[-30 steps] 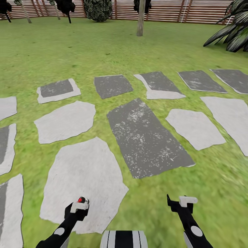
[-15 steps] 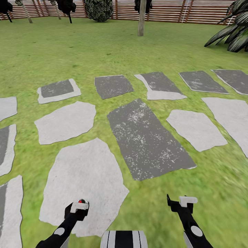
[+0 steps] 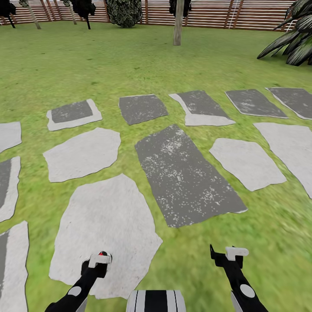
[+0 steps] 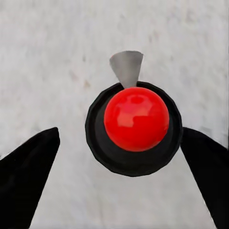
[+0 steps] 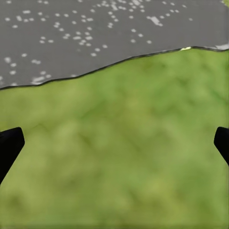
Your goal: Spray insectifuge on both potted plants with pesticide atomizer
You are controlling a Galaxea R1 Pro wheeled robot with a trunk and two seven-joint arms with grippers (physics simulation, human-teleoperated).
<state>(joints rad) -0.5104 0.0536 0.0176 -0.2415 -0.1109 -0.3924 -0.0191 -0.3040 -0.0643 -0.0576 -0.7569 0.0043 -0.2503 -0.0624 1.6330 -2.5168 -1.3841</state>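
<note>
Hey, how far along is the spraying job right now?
Nothing looks done yet. In hand: the robot faces lawn and stepping stones; the right hand is open over grass; a red-and-black object I can't identify sits between the fingers of the left hand. Left: spraying both potted plants.

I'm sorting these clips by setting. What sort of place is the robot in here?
A garden or backyard, most likely: a green lawn set with grey stepping stones, closed at the back by a brown slatted wooden fence, with a tree trunk and dark bushes along it.
</note>
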